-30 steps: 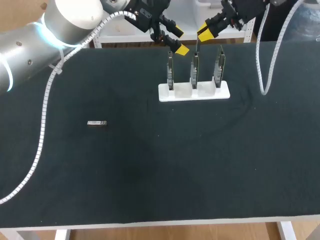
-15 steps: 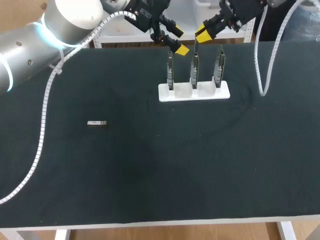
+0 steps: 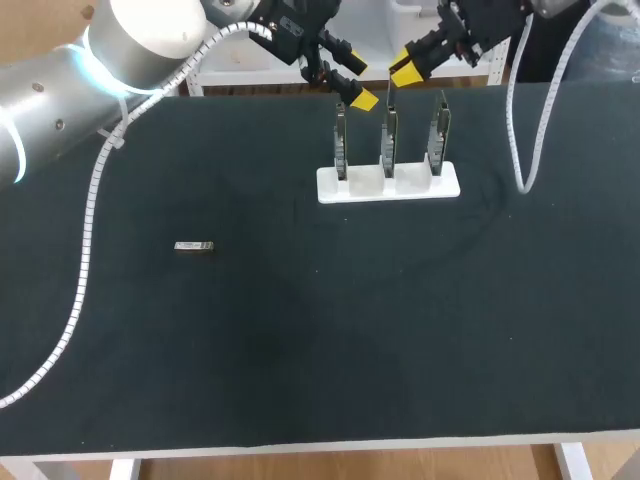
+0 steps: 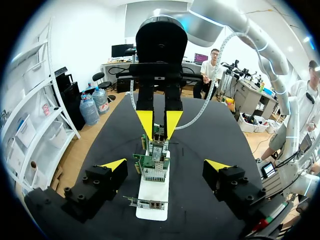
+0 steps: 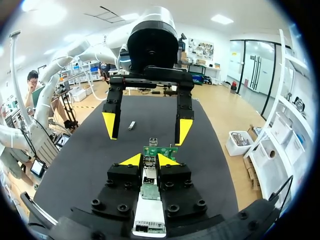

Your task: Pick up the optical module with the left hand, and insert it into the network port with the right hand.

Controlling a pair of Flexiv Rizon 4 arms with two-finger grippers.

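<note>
The optical module (image 3: 194, 246) is seen lying flat on the table (image 3: 300, 350), well apart from the left gripper (image 3: 358, 83), which is spread wide and empty just beside the card stand (image 3: 388, 183). The right gripper (image 3: 405, 70) is poised over the stand, its fingers set close with a slight gap and the middle card's top edge clasped. The module is judged light, rigid and smooth (a small metal bar, likely to skid). It is best pinched across its long sides at mid-length, with the connector end spared.

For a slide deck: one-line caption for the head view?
Left gripper and right gripper near the white card stand; optical module lies apart on the black table.
</note>
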